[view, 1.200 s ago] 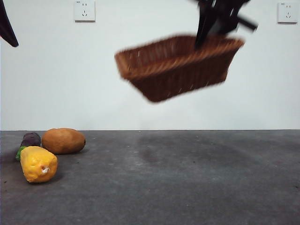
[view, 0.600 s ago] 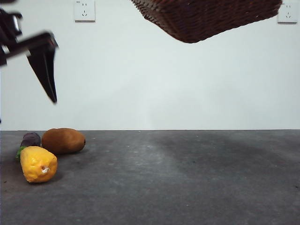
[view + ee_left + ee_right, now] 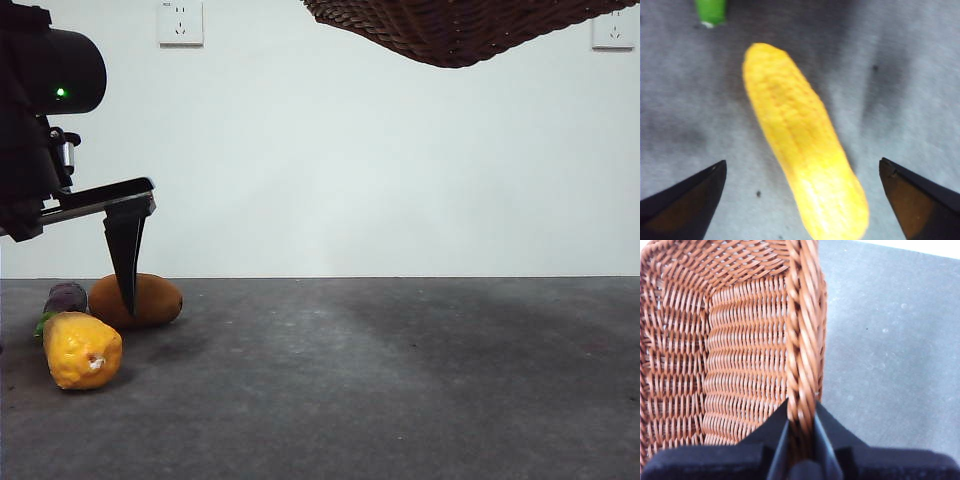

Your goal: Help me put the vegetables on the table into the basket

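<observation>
My left gripper (image 3: 802,162) is open, its jaws wide apart on either side of the lumpy yellow vegetable (image 3: 805,165), a little above it. In the front view one of its fingers (image 3: 127,265) points down in front of the brown potato (image 3: 155,298), above the yellow vegetable (image 3: 82,350). The purple eggplant (image 3: 65,298) lies behind the yellow vegetable; its green cap (image 3: 711,11) shows in the left wrist view. My right gripper (image 3: 801,412) is shut on the braided rim of the wicker basket (image 3: 740,365) and holds it high in the air; only the basket's underside (image 3: 450,30) shows in the front view.
The three vegetables lie close together at the left of the dark grey table (image 3: 400,380). A white wall with two sockets (image 3: 180,22) stands behind. The left arm's dark body (image 3: 40,120) fills the upper left.
My left arm has come down from the upper left to just above the yellow vegetable. The basket has risen a little and shifted slightly right. The vegetables have not moved.
</observation>
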`<state>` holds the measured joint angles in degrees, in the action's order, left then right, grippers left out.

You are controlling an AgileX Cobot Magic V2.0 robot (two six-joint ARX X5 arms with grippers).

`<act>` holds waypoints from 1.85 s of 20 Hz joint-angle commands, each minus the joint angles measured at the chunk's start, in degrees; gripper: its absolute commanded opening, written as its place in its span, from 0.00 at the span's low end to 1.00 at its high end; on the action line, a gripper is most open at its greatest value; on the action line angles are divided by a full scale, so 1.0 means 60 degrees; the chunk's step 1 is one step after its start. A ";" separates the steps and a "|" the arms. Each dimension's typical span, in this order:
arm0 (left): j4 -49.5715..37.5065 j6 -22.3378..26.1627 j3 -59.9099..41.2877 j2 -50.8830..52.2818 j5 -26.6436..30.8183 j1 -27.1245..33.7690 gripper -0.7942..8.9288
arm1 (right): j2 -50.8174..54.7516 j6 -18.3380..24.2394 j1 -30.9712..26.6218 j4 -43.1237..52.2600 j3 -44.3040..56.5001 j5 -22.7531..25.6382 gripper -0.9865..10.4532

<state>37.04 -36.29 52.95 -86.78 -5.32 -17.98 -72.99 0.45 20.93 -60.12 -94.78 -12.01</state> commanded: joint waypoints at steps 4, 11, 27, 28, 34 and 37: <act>-0.0295 -0.0204 0.0015 -0.0102 0.0255 -0.0055 0.55 | 0.0025 0.0135 0.0011 0.0189 0.0018 -0.0357 0.08; -0.0404 -0.0423 0.0015 -0.0550 0.0066 -0.0087 0.55 | 0.0025 0.0226 0.0011 0.0189 0.0018 -0.0514 0.08; -0.0543 0.1483 0.0015 0.0069 0.0106 -0.0306 0.07 | -0.0109 0.0222 0.0011 -0.0408 0.0091 -0.0222 0.08; -0.0641 0.1687 0.0018 0.0535 0.0095 -0.0306 0.07 | -0.0138 0.0178 0.0011 -0.0401 0.0215 -0.0171 0.08; -0.0634 0.2594 0.0015 0.4054 -0.0940 -0.0350 0.07 | -0.0164 -0.0980 0.0011 0.1155 0.2459 -0.0186 0.08; -0.0310 0.2594 0.0015 0.5748 -0.1555 -0.0557 0.07 | -0.0164 -0.1912 0.0018 0.2532 0.3963 -0.0248 0.08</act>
<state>34.98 -21.78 52.97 -53.04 -14.17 -21.12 -73.95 -7.53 20.93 -46.19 -71.75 -12.88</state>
